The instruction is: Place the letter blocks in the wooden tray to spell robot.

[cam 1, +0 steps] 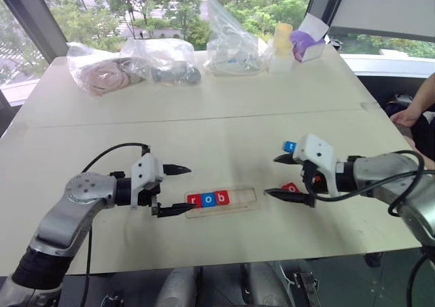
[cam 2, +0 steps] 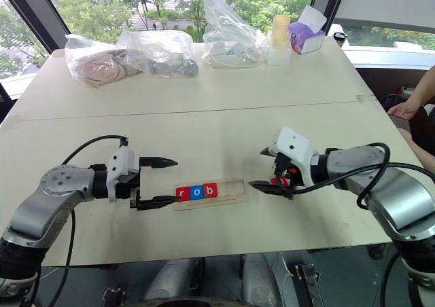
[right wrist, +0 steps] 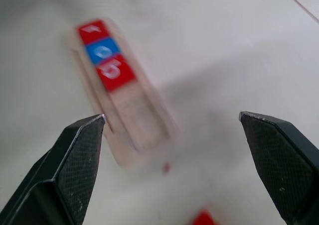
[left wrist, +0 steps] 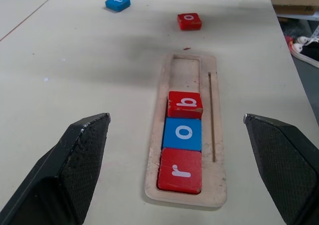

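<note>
On the pale table, your wide-open, empty right gripper (cam 1: 288,177) hangs nearest the loose red o block (cam 1: 291,187), just off the wooden tray (cam 1: 246,198)'s empty end.

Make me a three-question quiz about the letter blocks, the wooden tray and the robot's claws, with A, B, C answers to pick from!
1. Where is the blue t block?
A. on the table outside the wooden tray
B. in the tray
C. in a claw

2. How many letter blocks lie in the tray?
A. one
B. three
C. five

3. How is the right claw?
A. shut on a block
B. shut and empty
C. open and empty

Answers:
1 A: the t lies on the bare table beyond the tray's empty end, near the loose red o block.
2 B: red r, blue o and red b sit in a row.
3 C: its fingers stand wide apart with nothing between them.
</note>
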`<move>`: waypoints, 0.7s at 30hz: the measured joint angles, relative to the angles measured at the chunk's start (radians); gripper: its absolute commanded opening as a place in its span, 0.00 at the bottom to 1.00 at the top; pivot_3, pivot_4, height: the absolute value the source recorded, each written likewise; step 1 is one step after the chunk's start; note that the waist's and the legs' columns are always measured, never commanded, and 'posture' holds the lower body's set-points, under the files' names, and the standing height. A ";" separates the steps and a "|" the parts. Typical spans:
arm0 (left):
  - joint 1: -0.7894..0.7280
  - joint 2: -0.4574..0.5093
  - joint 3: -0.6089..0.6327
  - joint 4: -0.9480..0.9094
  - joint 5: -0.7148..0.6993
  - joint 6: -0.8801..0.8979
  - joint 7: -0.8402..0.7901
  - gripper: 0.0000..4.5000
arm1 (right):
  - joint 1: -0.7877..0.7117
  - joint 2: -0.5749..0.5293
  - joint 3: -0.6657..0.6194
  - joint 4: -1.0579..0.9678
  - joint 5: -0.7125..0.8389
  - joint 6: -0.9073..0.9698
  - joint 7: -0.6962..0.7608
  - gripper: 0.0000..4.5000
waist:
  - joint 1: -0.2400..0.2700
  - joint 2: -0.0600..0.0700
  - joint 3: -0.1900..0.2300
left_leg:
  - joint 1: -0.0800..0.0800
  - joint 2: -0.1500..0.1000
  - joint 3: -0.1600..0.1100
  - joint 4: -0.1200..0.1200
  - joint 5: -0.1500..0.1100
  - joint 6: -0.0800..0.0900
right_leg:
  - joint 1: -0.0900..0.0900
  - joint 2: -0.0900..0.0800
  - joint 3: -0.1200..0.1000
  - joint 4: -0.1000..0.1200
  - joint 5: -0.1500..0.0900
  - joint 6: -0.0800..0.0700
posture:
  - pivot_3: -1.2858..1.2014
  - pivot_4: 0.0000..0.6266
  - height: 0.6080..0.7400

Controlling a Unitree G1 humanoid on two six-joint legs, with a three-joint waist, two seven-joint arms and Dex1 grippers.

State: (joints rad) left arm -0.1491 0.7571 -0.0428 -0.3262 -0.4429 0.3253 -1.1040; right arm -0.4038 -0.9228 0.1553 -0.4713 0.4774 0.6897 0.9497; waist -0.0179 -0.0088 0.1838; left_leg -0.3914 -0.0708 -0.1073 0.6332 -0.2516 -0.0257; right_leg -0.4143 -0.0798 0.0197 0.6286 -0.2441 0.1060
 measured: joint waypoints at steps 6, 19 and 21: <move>0.009 0.010 0.020 -0.011 -0.007 0.011 -0.001 1.00 | -0.112 0.175 0.186 0.171 -0.144 -0.172 0.059 0.99 | 0.005 0.000 0.000 | 0.000 -0.001 -0.001 0.000 0.000 0.000 | -0.001 -0.001 0.000 0.000 0.000 0.000 | 0.52 0.24 1.00; 0.069 0.034 0.053 -0.059 -0.024 0.037 0.022 1.00 | -0.155 0.343 0.295 0.333 -0.322 -0.272 0.058 0.99 | 0.005 0.000 0.000 | 0.000 -0.001 -0.002 -0.001 0.000 -0.001 | -0.001 -0.001 0.000 0.001 0.000 -0.001 | 0.52 0.24 1.00; 0.069 0.034 0.053 -0.068 -0.024 0.040 0.026 1.00 | -0.155 0.370 0.297 0.350 -0.339 -0.272 0.048 0.99 | 0.005 0.000 0.000 | -0.001 -0.001 -0.002 -0.001 0.000 -0.001 | -0.002 -0.001 0.000 0.001 0.000 -0.001 | 0.52 0.24 1.00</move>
State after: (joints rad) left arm -0.0797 0.7914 0.0106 -0.3946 -0.4674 0.3649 -1.0783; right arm -0.5587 -0.5525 0.4524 -0.1216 0.1381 0.4181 0.9974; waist -0.0129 -0.0090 0.1841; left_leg -0.3919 -0.0720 -0.1088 0.6322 -0.2515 -0.0266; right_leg -0.4162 -0.0810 0.0199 0.6297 -0.2438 0.1052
